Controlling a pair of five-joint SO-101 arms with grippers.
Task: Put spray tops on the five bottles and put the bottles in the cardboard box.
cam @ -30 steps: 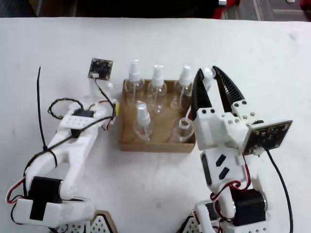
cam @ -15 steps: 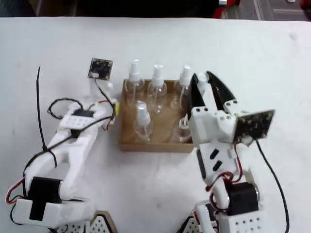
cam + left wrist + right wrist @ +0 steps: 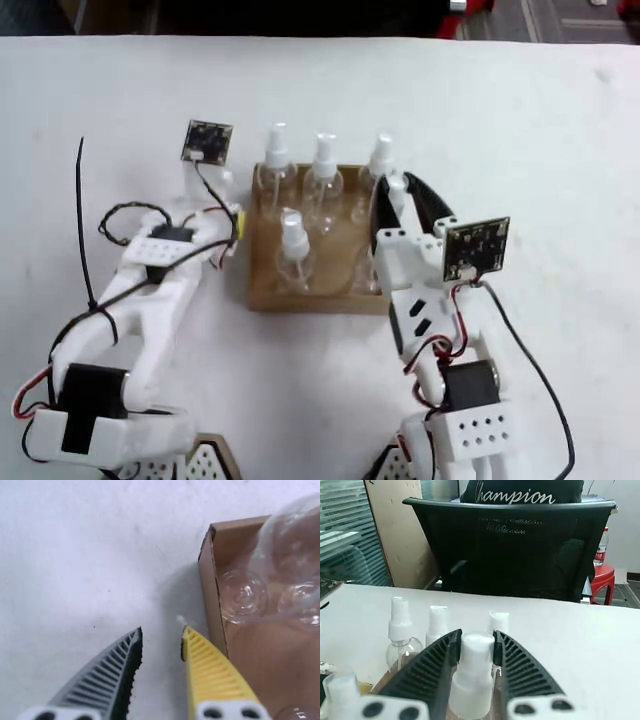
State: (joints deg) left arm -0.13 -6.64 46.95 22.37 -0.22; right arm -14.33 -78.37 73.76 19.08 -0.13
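Right fingers (image 3: 427,667) pinch white spray top (image 3: 472,670); left fingers (image 3: 207,672) parted, empty.

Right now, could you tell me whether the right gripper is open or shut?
The right gripper is shut on a spray top: its wrist view shows both black fingers pressed against the top's sides.

1. My feed shows a plain white table top (image 3: 400,90).
2. The brown cardboard box (image 3: 320,300) is unpatterned tan.
3. The clear plastic bottles (image 3: 323,190) have white caps.
4. The right gripper (image 3: 476,637) has black ribbed fingers (image 3: 520,675) on either side of a white plastic spray top (image 3: 471,680).
5. The left gripper (image 3: 161,640) pairs a yellow ribbed finger (image 3: 210,675) with a grey ribbed finger (image 3: 105,677) edged in black.
6. Behind is a black mesh chair (image 3: 520,555).
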